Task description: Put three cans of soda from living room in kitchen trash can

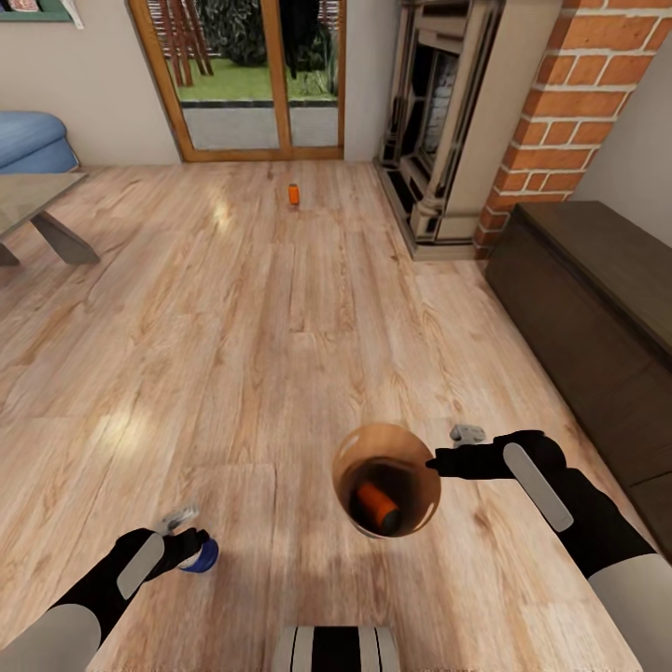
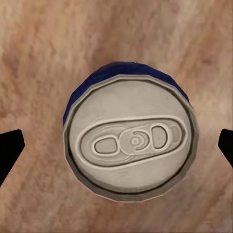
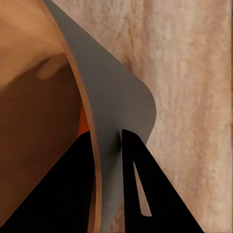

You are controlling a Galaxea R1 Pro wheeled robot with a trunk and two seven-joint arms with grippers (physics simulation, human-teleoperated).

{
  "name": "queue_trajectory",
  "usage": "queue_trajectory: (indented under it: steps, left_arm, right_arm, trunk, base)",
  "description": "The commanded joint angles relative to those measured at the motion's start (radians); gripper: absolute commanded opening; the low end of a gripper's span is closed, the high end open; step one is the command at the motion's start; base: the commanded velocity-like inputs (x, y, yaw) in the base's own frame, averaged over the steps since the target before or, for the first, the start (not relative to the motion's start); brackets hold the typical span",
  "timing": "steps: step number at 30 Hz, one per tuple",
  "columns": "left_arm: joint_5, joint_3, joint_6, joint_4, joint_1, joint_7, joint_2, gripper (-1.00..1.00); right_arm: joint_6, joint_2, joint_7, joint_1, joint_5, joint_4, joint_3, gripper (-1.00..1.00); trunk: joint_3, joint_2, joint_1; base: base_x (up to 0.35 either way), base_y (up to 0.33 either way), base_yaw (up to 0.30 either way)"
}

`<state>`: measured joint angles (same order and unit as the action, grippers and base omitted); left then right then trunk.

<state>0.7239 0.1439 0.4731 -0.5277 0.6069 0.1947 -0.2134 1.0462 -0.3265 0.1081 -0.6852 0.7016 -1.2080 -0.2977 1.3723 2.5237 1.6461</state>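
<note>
Soda cans are seen in three places: a blue can (image 2: 130, 131) is centred between the widely parted fingers of the left gripper (image 1: 187, 539), untouched; an orange can (image 1: 378, 505) is lodged inside the bin (image 1: 347, 462), whose rim is pinched between the closed fingers of the right gripper (image 1: 437, 461); another orange can (image 1: 293, 194) is set far beyond both, near the glass doors (image 1: 250, 79).
</note>
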Motion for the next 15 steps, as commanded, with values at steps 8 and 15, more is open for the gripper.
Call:
queue_trajectory:
  steps: [8, 15]
  left_arm:
    - [0.0, 0.0, 0.0, -0.004, 0.001, -0.001, 0.006, 1.0]
    - [-0.001, 0.003, -0.024, -0.007, 0.0, 0.0, 0.008, 1.0]
  right_arm:
    - [0.001, 0.0, 0.005, 0.0, 0.045, -0.001, 0.0, -1.0]
    - [0.001, 0.0, 0.005, 0.0, 0.045, -0.001, 0.0, -1.0]
  trunk:
    - [0.015, 0.001, 0.002]
    - [0.015, 0.001, 0.002]
  base:
    - [0.0, 0.0, 0.0]
    - [0.0, 0.0, 0.0]
